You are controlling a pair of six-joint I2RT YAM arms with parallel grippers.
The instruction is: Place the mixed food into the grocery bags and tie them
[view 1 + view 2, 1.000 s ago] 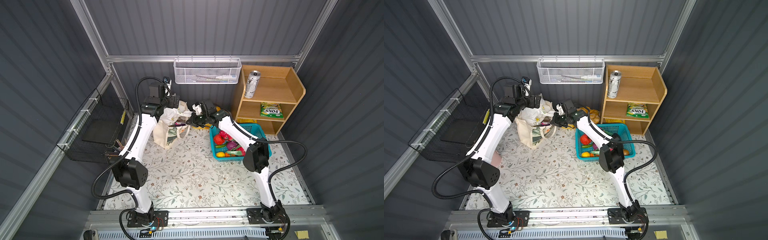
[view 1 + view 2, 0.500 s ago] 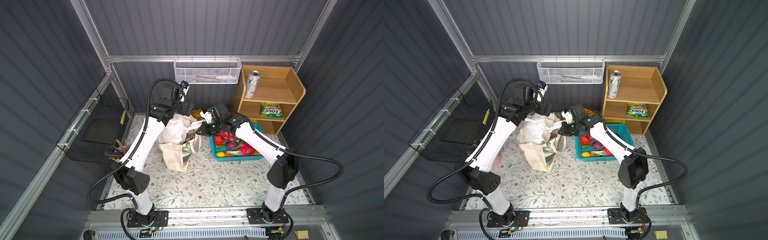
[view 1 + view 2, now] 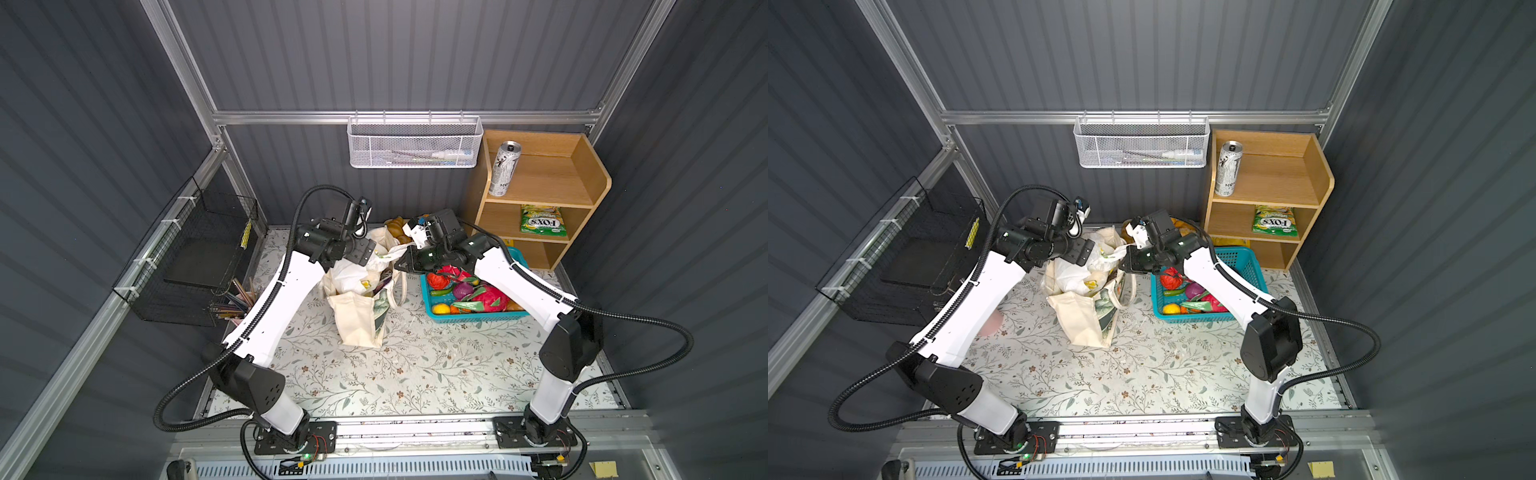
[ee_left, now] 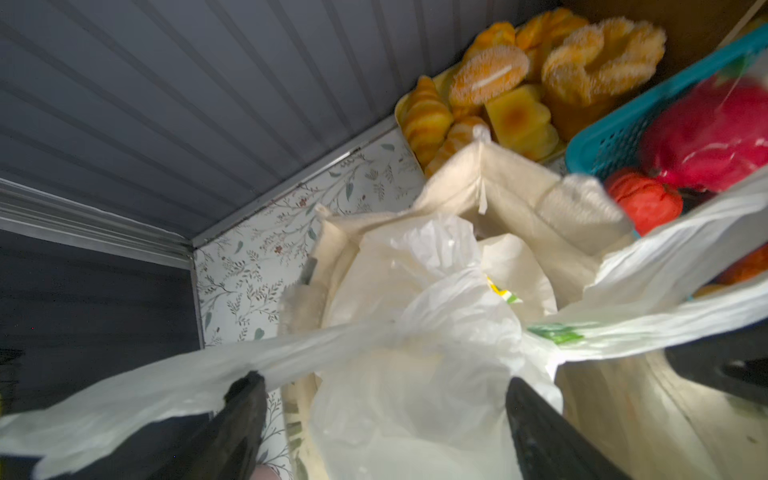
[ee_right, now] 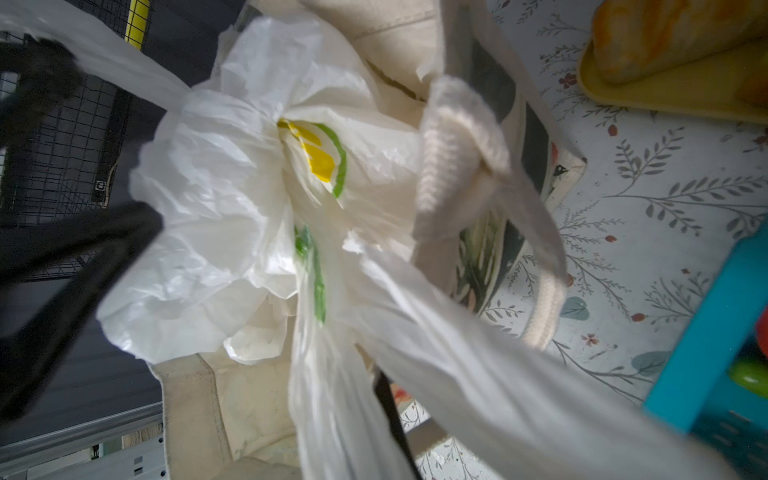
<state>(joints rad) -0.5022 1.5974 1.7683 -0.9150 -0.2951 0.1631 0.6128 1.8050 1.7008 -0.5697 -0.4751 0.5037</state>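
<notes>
Plastic carrier (image 3: 357,276), lemon-printed, sits stuffed in the mouth of the canvas tote (image 3: 355,322) near the far edge of the bench (image 3: 415,374) as I work at tying it. My right end effector (image 3: 401,264) is clenched on one handle, drawn taut. My left end effector (image 4: 380,384) gapes wide, the other handle draped over one finger (image 4: 241,415), ungripped. Next, I judge, the left must close on that strip and cross it over. On the shelf (image 3: 582,174) by the bench's far right corner, the drink can (image 3: 503,168) and FOX'S pouch (image 3: 542,220) wait unpacked.
</notes>
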